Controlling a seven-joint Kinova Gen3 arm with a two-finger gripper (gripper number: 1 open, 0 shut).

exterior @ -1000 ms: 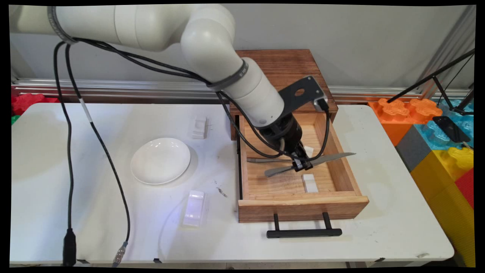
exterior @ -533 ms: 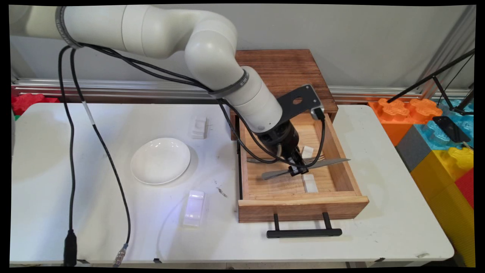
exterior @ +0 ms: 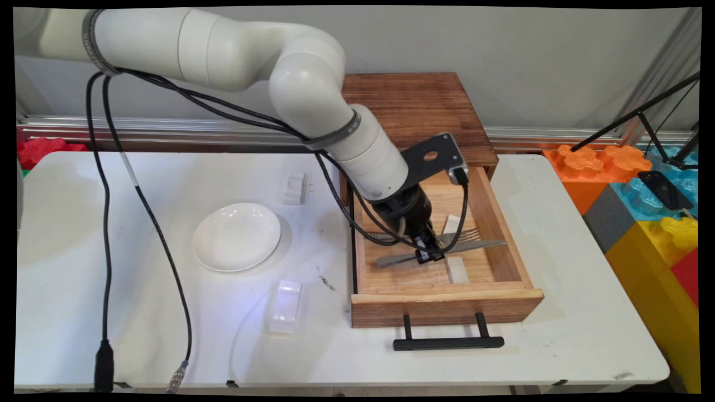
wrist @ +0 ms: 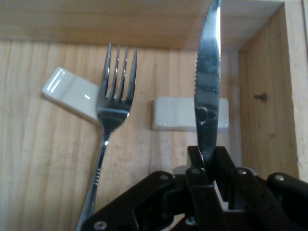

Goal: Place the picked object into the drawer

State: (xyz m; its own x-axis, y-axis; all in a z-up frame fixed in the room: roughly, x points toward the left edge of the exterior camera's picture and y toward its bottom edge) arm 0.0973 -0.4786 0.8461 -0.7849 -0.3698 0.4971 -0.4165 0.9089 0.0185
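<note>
Hand [wrist: 207,166] clamps a serrated knife [wrist: 208,91] inside wooden drawer [exterior: 503,245], beside fork [wrist: 113,120].

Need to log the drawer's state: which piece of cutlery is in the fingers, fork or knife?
The knife, serrated blade, clamped at its middle by the gripper. The fork lies free on the drawer floor, tines on a white rest.

I see a plain grey wall [exterior: 503,50] running behind the pincer [exterior: 429,254], with an aluminium rail [exterior: 167,125] along its foot. The white worktop [exterior: 167,335] spreads under and to the left of the pincer. Off to the pincer's right, past the worktop's edge, big toy blocks are stacked: orange [exterior: 592,162], blue [exterior: 648,195], yellow [exterior: 659,262]. A black tripod leg [exterior: 637,114] slants above them. Red blocks [exterior: 39,151] sit far left, by the wall.
</note>
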